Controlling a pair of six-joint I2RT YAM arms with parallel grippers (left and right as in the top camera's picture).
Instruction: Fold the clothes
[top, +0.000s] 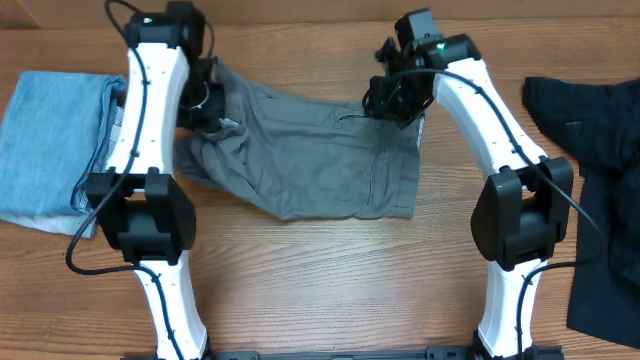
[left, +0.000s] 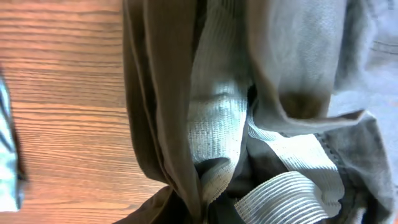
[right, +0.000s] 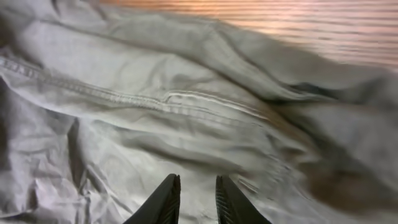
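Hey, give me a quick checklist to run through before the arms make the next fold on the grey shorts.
1. Hold by left gripper on grey shorts: ok, shut with fabric and pale lining bunched at it.
2. Hold by right gripper: not ok, jaws slightly apart above the fabric, nothing pinched.
3. Shorts lying flat: not ok, left side rumpled.
4. The light-blue garment clear of shorts: ok, bare table between.
5. The black garment clear of shorts: ok.
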